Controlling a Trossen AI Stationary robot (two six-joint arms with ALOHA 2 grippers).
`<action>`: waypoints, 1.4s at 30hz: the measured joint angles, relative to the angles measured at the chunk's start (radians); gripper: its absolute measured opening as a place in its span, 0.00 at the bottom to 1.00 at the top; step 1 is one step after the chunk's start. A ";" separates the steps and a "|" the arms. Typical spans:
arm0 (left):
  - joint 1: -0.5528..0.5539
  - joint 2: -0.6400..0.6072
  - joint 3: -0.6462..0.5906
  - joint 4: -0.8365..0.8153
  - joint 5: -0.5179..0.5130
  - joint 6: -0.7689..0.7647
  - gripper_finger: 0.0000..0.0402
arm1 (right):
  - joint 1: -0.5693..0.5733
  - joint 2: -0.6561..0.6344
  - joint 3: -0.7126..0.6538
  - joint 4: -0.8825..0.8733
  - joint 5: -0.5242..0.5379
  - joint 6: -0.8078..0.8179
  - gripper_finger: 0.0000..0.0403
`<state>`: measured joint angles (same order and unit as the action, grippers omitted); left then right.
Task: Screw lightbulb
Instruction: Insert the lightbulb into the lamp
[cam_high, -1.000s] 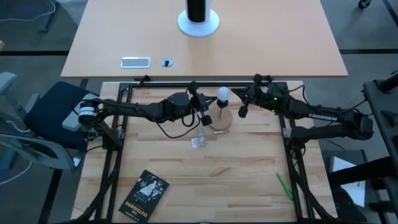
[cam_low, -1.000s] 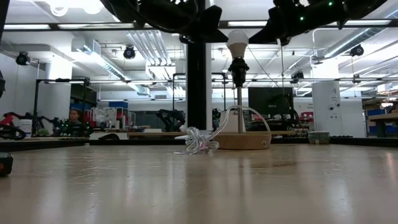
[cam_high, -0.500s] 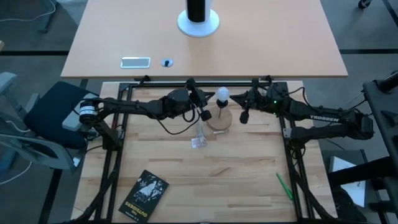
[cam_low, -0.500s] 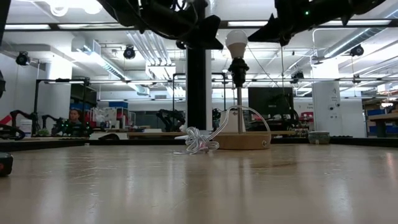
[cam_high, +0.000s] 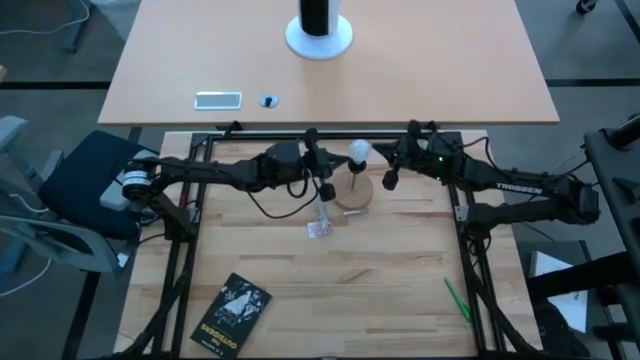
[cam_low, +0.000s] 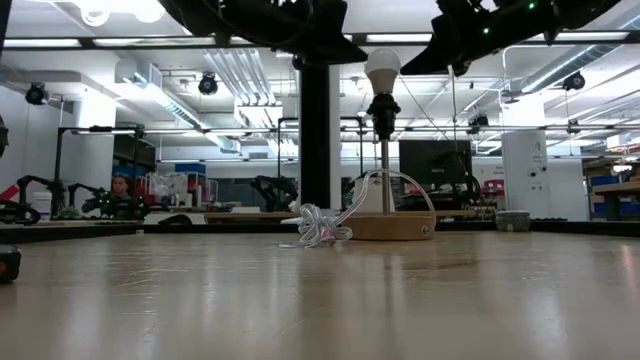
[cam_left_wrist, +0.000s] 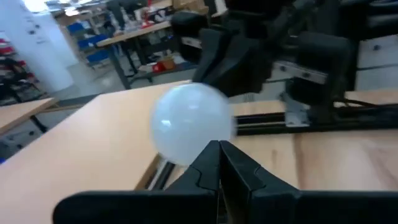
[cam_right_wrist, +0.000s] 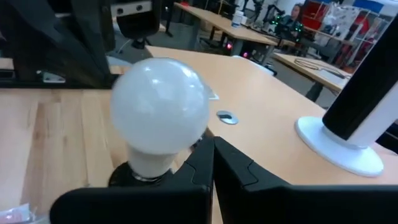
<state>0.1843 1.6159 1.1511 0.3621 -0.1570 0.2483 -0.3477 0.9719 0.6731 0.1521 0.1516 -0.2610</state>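
Observation:
The white frosted lightbulb (cam_high: 358, 152) sits upright in the black socket (cam_right_wrist: 134, 175) on top of the lamp's thin rod, which rises from a round wooden base (cam_high: 352, 196) on the table. It also shows in the low view (cam_low: 381, 66). My left gripper (cam_high: 326, 190) is shut and hovers just left of the bulb (cam_left_wrist: 189, 124). My right gripper (cam_high: 389, 180) is shut and hovers just right of the bulb (cam_right_wrist: 160, 106). Both are at about bulb height and touch nothing.
A crumpled clear wrapper with the lamp's cord (cam_high: 320, 228) lies in front of the base. A black book (cam_high: 232, 312) lies near left and a green pen (cam_high: 457, 300) near right. A white cylinder on a round base (cam_high: 318, 30) stands on the far table.
Both grippers have shifted a little beside the bulb and come back. The bulb and stand have stayed where they were.

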 joint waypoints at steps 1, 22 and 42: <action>0.003 0.003 0.000 -0.003 -0.013 -0.003 0.00 | 0.000 0.007 0.000 0.003 0.000 0.000 0.00; 0.049 -0.003 0.000 -0.092 -0.056 -0.016 0.00 | 0.046 -0.029 0.003 -0.108 0.040 0.062 0.00; 0.050 0.001 0.000 -0.025 -0.035 -0.024 0.00 | 0.069 -0.008 0.005 -0.075 -0.029 0.032 0.00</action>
<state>0.2344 1.6169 1.1515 0.3375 -0.1923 0.2242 -0.2791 0.9636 0.6785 0.0767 0.1230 -0.2293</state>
